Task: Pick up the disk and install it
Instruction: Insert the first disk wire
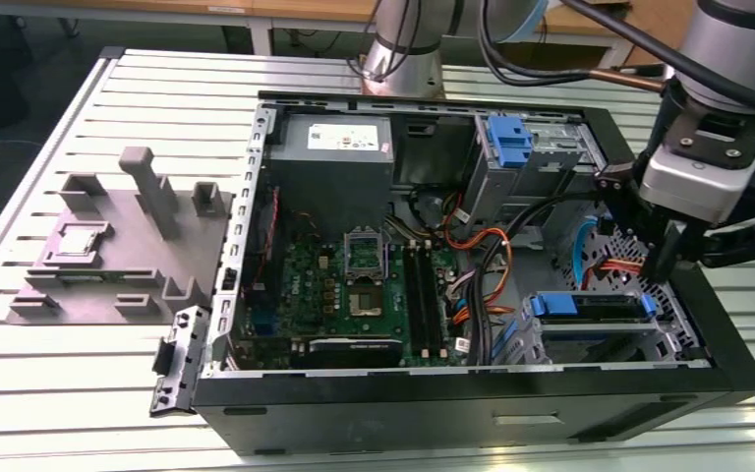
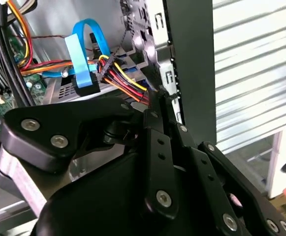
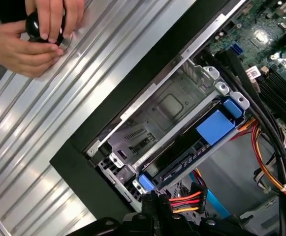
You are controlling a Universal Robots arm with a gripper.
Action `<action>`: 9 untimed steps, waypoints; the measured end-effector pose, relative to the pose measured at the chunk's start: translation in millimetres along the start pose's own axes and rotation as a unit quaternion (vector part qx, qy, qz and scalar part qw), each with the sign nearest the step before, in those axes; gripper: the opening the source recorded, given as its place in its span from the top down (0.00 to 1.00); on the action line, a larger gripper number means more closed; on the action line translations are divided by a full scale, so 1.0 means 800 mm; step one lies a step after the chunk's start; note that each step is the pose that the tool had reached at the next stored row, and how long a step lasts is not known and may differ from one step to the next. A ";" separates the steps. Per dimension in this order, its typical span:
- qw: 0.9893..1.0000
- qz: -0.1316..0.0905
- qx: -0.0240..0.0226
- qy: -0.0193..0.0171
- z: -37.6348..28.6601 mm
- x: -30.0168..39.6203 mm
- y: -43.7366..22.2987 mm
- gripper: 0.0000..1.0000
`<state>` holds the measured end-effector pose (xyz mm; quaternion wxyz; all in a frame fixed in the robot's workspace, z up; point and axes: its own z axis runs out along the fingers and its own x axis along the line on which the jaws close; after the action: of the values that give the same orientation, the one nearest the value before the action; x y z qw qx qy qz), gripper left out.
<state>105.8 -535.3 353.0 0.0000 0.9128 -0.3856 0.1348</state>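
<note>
Grey plastic fixture [image 1: 115,246] lies on the slatted metal table [image 1: 36,374] at the exterior view's left. The open black computer case [image 1: 483,393] holds one disk [image 1: 590,307], blue-framed, seated in its bay. Right, the gripper [image 1: 667,258] hovers with its fingers pinched onto a multicoloured cable connector [image 3: 182,201].

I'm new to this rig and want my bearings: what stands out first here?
The open black computer case lies on the slatted metal table, its green motherboard exposed. The black gripper hangs by the case's wall on the exterior view's right, above the blue-framed disk in its bay. A person's hands hold a black knob.
</note>
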 end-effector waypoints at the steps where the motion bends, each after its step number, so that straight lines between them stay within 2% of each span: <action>1: 1.000 0.010 -0.002 0.001 0.0002 0.0000 0.0000 0.83; 5: 0.999 0.044 -0.011 0.005 0.0006 -0.0002 0.0001 0.83; 9: 0.997 0.079 -0.020 0.009 0.0013 -0.0003 0.0001 0.83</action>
<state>105.8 -535.3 351.9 0.0111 0.8780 -0.4592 0.1343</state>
